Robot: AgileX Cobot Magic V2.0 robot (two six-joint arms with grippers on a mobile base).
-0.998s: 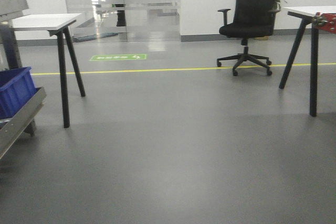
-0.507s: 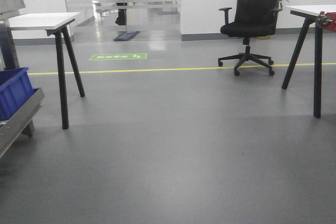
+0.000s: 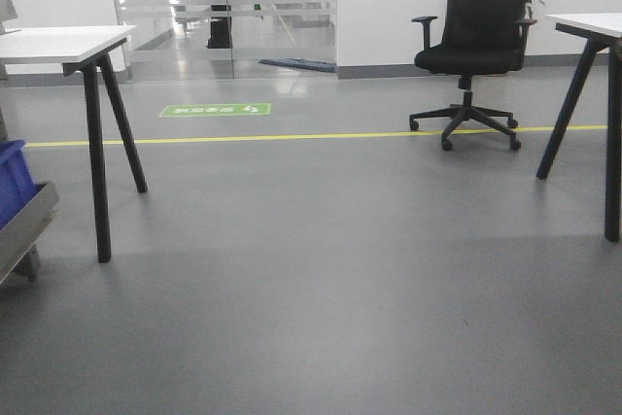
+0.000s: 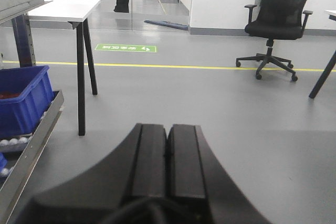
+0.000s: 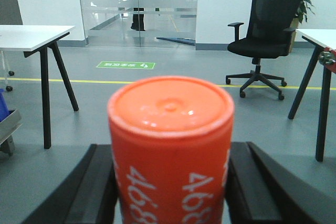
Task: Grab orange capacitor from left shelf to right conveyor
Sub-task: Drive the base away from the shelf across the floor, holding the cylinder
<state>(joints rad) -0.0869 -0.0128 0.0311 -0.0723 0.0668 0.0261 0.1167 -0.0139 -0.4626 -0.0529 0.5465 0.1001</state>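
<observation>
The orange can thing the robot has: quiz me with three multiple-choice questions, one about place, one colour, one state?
1. Where is the orange capacitor? A in the left hand B in the right hand C in neither hand
2. What colour is the bin on the left? A blue B red C green
3. The left hand is: A wide open B half open C shut, empty
Answers: 1 B, it clamps the cylinder from both sides; 2 A, plainly blue in the left wrist view; 3 C, its halves touch with nothing between.
</observation>
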